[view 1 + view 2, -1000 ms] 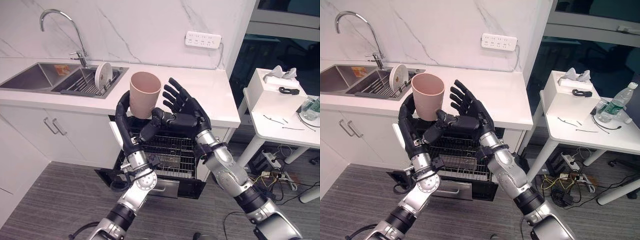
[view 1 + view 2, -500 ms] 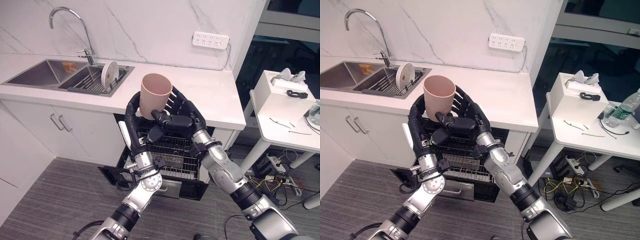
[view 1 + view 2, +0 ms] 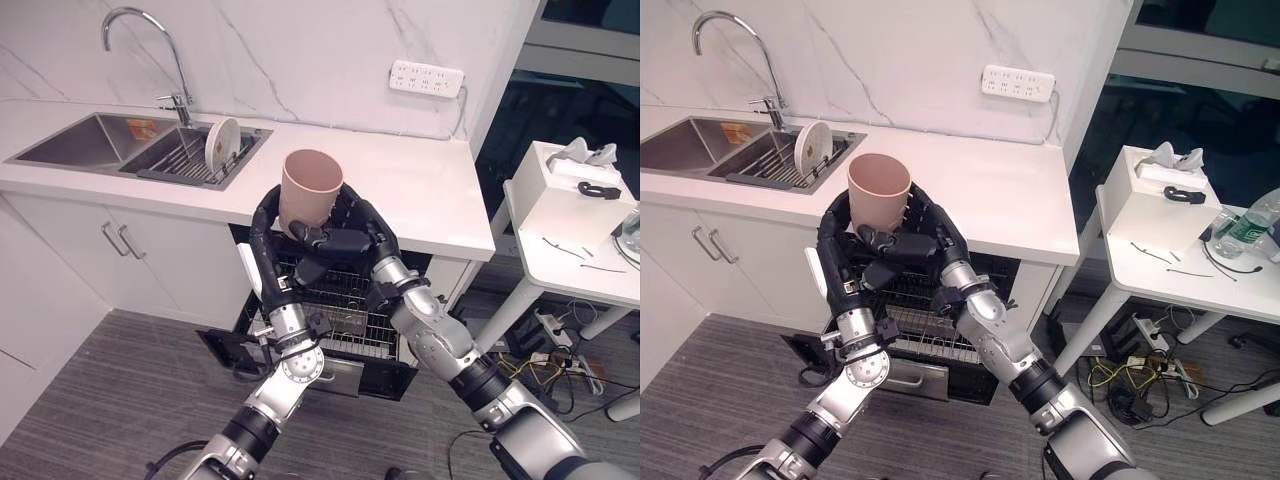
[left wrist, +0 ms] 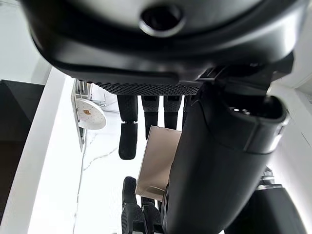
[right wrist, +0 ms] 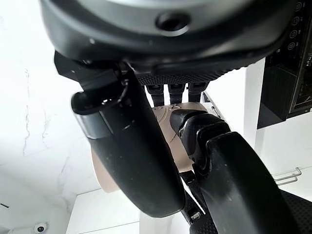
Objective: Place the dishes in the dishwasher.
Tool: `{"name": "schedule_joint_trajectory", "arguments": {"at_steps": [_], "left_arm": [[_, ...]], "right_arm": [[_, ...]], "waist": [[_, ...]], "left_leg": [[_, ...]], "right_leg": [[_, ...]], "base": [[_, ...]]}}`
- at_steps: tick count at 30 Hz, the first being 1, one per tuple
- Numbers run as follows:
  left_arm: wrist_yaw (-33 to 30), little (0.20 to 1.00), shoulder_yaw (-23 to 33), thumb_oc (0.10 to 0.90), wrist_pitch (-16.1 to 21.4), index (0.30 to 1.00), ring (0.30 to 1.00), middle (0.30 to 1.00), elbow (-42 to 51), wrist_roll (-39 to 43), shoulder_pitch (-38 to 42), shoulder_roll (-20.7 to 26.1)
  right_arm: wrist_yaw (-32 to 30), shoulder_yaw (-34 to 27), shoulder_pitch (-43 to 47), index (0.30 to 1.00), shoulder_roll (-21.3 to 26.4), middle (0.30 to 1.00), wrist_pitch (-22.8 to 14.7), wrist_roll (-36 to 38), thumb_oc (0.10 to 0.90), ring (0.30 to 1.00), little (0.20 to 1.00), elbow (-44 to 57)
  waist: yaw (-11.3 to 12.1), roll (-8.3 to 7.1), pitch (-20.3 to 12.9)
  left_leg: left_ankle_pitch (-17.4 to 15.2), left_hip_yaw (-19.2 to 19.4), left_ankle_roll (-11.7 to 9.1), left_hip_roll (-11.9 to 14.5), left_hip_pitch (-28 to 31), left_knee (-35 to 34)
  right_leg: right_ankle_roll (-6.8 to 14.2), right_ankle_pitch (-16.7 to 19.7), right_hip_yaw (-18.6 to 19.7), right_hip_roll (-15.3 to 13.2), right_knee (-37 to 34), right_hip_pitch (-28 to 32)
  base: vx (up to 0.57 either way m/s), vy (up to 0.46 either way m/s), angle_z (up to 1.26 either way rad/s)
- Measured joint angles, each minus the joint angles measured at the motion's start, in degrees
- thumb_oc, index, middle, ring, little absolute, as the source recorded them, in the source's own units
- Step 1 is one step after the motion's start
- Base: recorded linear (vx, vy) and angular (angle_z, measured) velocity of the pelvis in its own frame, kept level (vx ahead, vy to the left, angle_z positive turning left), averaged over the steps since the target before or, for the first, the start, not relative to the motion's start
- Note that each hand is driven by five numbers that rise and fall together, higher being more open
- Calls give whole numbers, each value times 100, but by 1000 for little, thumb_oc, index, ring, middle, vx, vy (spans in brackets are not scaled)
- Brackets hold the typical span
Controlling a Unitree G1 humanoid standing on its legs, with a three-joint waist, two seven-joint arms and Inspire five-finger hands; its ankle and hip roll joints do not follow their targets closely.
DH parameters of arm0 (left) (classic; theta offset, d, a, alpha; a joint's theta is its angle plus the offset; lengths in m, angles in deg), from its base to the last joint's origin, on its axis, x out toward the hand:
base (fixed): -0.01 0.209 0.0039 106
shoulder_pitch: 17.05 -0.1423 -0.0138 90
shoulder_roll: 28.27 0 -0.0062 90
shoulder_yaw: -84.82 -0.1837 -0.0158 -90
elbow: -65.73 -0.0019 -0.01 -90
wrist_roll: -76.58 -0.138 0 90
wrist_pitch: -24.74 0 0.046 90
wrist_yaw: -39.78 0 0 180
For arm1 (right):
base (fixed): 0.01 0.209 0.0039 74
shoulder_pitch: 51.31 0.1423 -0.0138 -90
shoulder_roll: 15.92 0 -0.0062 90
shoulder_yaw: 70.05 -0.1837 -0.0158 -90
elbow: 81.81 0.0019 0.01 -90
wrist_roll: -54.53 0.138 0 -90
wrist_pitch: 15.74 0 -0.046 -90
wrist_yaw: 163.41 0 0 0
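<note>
Cup (image 3: 309, 190), a tan tumbler with its mouth up, sits raised above the open dishwasher (image 3: 335, 320), in front of the near edge of the white counter (image 3: 420, 190). Both dark hands are round it. The left hand (image 3: 268, 235) curls round its left side and base, and the right hand (image 3: 355, 235) now has its fingers open round the right side, thumb lying across the front low on the cup. 1 s ago that right hand stood open beside the cup with fingers spread and straight; 0.5 s ago the fingers had come up behind it; now they are still open behind it. In the left wrist view the cup (image 4: 158, 165) shows between the left fingers and the thumb, and in the right wrist view its pale wall (image 5: 170, 131) shows past the right thumb.

Below the hands, the dishwasher's wire rack (image 3: 345, 310) is pulled out over the lowered door. Far left, a white plate (image 3: 220, 146) stands on edge in the drainer of the sink (image 3: 90, 145), under the curved tap (image 3: 150, 45). The whole scene has shifted slightly between pictures, so the camera has moved; the plate keeps its place in the drainer. To the right stands a white side table (image 3: 570, 250) carrying a white box (image 3: 575, 185).
</note>
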Motion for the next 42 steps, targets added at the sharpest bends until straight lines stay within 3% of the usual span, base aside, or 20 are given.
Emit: {"name": "schedule_joint_trajectory", "arguments": {"at_steps": [16,29,30,31,42], "left_arm": [[370,300,-200,400,22,300,300,300,-130,46,37,9],[518,300,-267,400,114,300,300,300,-130,256,47,46],[521,300,-266,400,115,300,300,300,-130,256,47,47],[540,300,-270,400,119,300,300,300,-130,256,47,48],[540,300,-366,400,149,300,300,300,-130,262,144,42]], "right_arm": [[-300,-37,59,900,40,900,-130,-210,800,900,900,-2],[-303,-35,228,900,35,900,-248,-336,800,900,900,-186],[-303,-35,228,526,35,526,-247,-336,551,526,526,-186],[-303,-35,228,300,37,300,-248,-336,400,300,300,-186],[-641,-36,228,300,74,300,-290,-590,400,300,300,-218]], "waist": [[250,4,154],[271,-38,201],[271,-37,203],[274,-38,214],[276,-32,298]], "left_leg": [[24,-114,-19,-29,-52,9],[28,-150,-2,-86,-54,7],[28,-150,-2,-86,-54,7],[29,-153,-2,-86,-53,8],[32,-155,2,-90,-46,15]], "right_leg": [[-1,-11,-125,-11,3,45],[8,-17,-147,-67,2,61],[8,-17,-147,-67,2,61],[8,-17,-150,-65,6,66],[9,-16,-161,-66,2,82]], "base": [[2,-4,3],[2,1,1],[0,0,0],[0,0,0],[0,0,0]]}}
